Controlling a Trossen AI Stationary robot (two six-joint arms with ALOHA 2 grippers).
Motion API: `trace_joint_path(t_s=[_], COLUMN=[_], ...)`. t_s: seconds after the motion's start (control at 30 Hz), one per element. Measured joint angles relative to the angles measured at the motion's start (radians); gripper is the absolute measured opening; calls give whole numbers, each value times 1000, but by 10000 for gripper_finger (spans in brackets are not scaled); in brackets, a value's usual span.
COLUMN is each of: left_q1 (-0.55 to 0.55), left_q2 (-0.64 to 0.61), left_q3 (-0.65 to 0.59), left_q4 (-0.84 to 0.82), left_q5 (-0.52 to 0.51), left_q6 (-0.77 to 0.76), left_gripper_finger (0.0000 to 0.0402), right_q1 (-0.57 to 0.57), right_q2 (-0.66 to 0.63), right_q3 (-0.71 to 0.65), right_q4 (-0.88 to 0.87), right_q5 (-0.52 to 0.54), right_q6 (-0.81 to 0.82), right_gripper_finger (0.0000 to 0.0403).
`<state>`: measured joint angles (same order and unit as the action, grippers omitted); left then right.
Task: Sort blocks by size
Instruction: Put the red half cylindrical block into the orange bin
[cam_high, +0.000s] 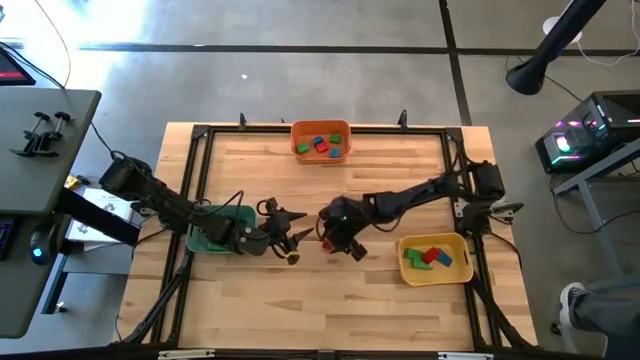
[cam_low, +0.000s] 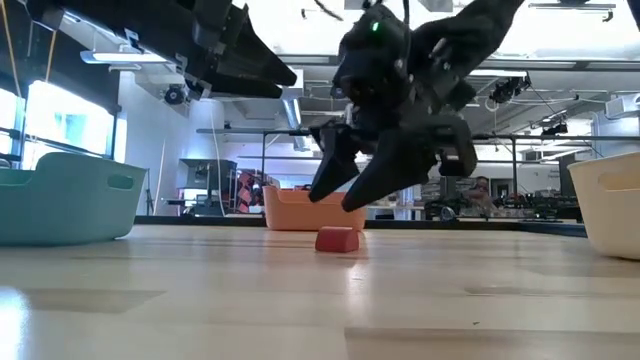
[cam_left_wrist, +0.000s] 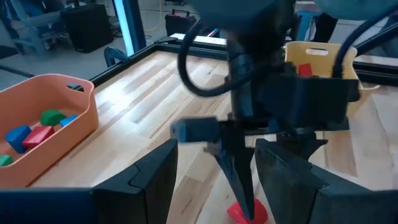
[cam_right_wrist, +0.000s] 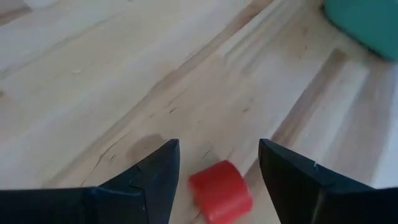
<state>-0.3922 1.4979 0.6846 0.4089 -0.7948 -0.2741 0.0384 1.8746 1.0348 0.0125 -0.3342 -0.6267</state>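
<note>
While its fingers stand spread apart, the right gripper (cam_right_wrist: 214, 163) hovers at frame centre over a lone red block (cam_right_wrist: 221, 191) on the table (cam_high: 300, 300), holding nothing. The left gripper (cam_high: 290, 240), also spread and empty, waits just left. The orange bin (cam_high: 321, 128) at top centre and the yellow bin (cam_high: 436, 272) at lower right hold mixed blocks (cam_high: 322, 145).

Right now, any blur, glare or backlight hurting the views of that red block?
Right wrist view: red block soft-edged, close, between the open right tool fingers. Left wrist view: foreground fingers blurred, the block only partly visible at the bottom edge. Low view: bright ceiling lights leave the arms silhouetted. High view: glare on the floor; block mostly hidden.
</note>
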Motion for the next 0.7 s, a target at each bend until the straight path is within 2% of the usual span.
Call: trace_joint_path(t_s=[0.13,0.33,0.43,0.5,0.6,0.7], left_q1=[9,7,7,6,-21,-85], left_q2=[0,4,4,4,4,-25], left_q3=[0,0,0,0,0,-1], left_q4=[-2,-27,-38,-40,-52,-100], left_q5=[0,0,0,-5,-82,-227], left_q6=[6,-2,-10,-8,-6,-1], left_gripper_finger=[200,200,200,200,200,200], right_q1=[-38,-64,-79,-85,-88,-86], right_q2=[49,134,155,160,160,140], right_q3=[0,2,2,1,0,-1], right_q4=[13,58,60,66,84,109], right_q5=[-93,-94,-113,-90,-62,-26], right_q6=[-6,38,118,196,347,439], right_gripper_finger=[213,211,194,168,125,127])
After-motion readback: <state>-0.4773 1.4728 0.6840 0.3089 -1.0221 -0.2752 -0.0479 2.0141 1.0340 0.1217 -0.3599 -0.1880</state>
